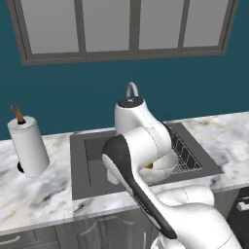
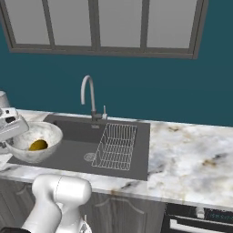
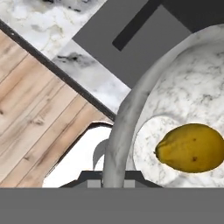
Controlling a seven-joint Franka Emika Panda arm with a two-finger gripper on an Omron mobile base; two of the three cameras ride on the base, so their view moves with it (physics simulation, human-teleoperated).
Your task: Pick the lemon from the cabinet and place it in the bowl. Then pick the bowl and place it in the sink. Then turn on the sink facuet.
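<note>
The claw [image 3: 114, 177] grips the near rim of the bowl [image 2: 32, 142], one finger on each side of the wall as the hand view shows it. The bowl hangs over the left front part of the sink [image 2: 77, 157], near the surface's front edge. The lemon [image 2: 38, 145] lies inside on the bowl's bottom. Below the bowl's rim the hand view shows the marble surface [image 3: 89, 81] and the wooden floor [image 3: 30, 127]. Farther right, the wire rack [image 2: 116, 145] lies along the sink's right side. At the sink's back edge stands the sink facuet [image 2: 89, 96]. A paper towel roll [image 1: 28, 145] stands left of the sink.
</note>
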